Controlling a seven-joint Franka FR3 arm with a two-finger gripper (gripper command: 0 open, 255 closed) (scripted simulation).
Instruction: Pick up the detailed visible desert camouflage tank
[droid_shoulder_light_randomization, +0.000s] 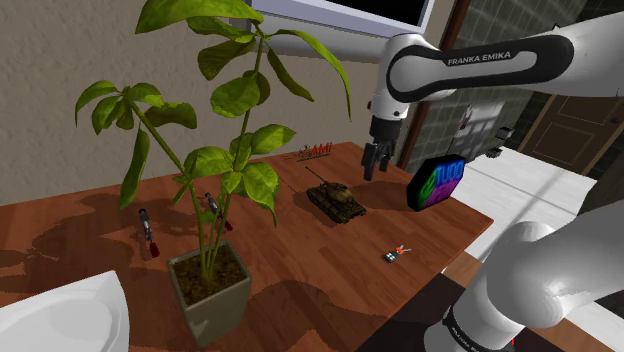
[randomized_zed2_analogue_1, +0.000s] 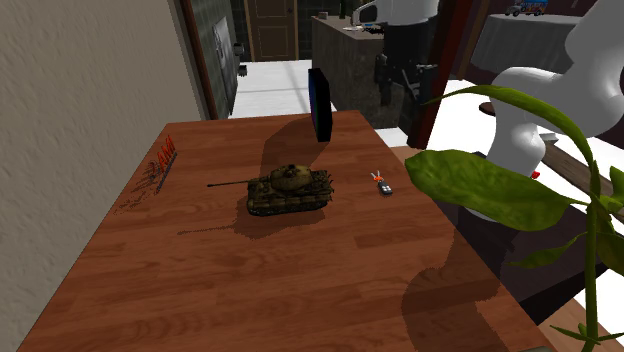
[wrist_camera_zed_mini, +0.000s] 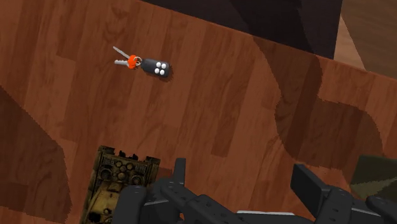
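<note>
Gripper (droid_shoulder_light_randomization: 372, 168): fingers apart, nothing between them, hanging above the table (droid_shoulder_light_randomization: 300, 285).
Tank (droid_shoulder_light_randomization: 337, 199): tan and dark camouflage, upright on the table, below the gripper, just outside one finger.
Keys (droid_shoulder_light_randomization: 396, 254): black fob, on the table, farther from the gripper than the tank.

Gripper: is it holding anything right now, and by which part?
Nothing is held. The gripper is open, its jaws apart over bare table; the camouflage tank stands on the table beside it, untouched.

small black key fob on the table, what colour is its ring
The ring on the small black key fob is silver-grey; clearest in the wrist view.
</note>
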